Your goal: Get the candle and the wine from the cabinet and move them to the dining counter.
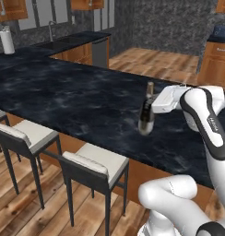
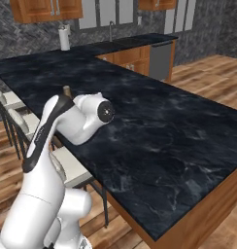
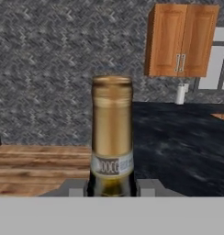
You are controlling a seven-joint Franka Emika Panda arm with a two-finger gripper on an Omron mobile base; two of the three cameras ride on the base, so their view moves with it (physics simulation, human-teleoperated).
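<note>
The wine (image 1: 145, 119) is a dark bottle with a gold-capped neck (image 3: 112, 124) and a pale label. It hangs nearly upright in my gripper (image 1: 149, 107), which is shut on it just below the neck. The bottle is over the dining counter (image 1: 63, 92), a wide black marble top, close to its near edge; I cannot tell whether its base touches. In the hand view my gripper (image 3: 112, 188) has a fingertip (image 3: 75, 189) on each side of the bottle. The neck tip (image 2: 67, 90) peeks over my arm in the right base view. The candle is out of view.
Cream-seated stools (image 1: 93, 161) stand along the counter's near side. A brown two-door wall cabinet (image 3: 180, 41) hangs shut on the far wall above a paper towel roll (image 1: 7, 40). A sink worktop (image 1: 73, 40) and wooden floor (image 1: 151, 60) lie beyond.
</note>
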